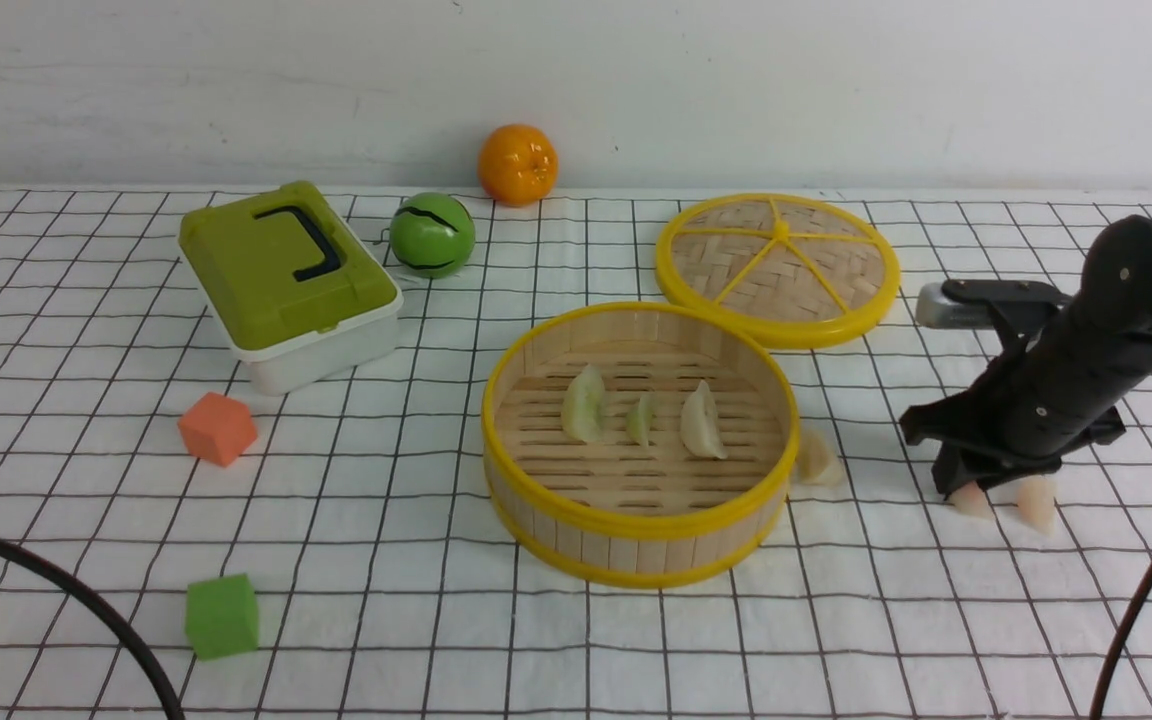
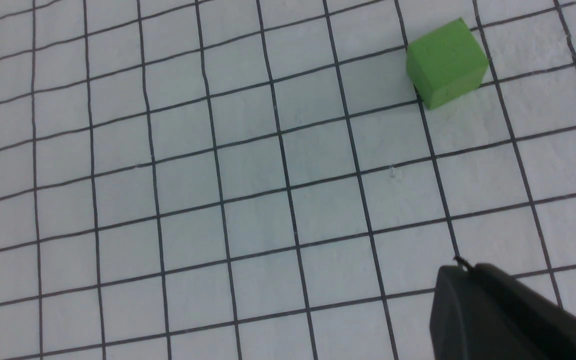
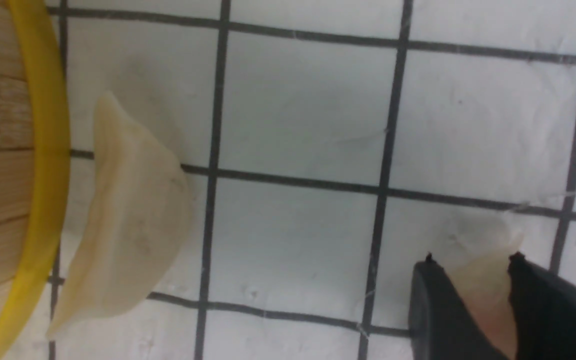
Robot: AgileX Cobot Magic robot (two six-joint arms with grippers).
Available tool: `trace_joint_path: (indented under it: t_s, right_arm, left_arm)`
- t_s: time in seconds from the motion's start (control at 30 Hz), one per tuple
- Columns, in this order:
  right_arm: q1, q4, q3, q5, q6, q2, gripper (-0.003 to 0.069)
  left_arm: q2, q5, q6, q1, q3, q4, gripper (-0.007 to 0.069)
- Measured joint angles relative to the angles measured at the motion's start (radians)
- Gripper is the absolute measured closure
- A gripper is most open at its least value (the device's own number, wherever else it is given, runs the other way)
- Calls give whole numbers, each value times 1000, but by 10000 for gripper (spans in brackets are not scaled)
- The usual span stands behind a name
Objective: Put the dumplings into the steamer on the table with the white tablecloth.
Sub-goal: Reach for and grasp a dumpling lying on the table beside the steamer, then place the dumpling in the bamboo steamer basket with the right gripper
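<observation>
Right fingers pinching waxy translucent dumpling, left fingers clenched, slatted bamboo steamer

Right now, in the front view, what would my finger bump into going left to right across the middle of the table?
First the orange cube → steamer → white dumpling → pink dumpling at the right gripper → second pink dumpling.

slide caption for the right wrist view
Right jaws pinch one dumpling; a second dumpling lies on the tablecloth beside the steamer.
</observation>
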Motion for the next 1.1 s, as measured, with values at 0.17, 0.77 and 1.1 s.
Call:
trace_joint_path:
  t_s: [0.17,0.77,1.1]
  right_arm:
    - [0,3,-2,35,2,-26,489]
    - [470,161,-109,-105,88,-80,489]
    - [478,206,-109,-172,112,13,489]
  left_arm:
    - [0,-17,-38,0,0,17,637]
    - [0,-170,-328,0,31,119,637]
    - [0,-172,-342,0,31,113,637]
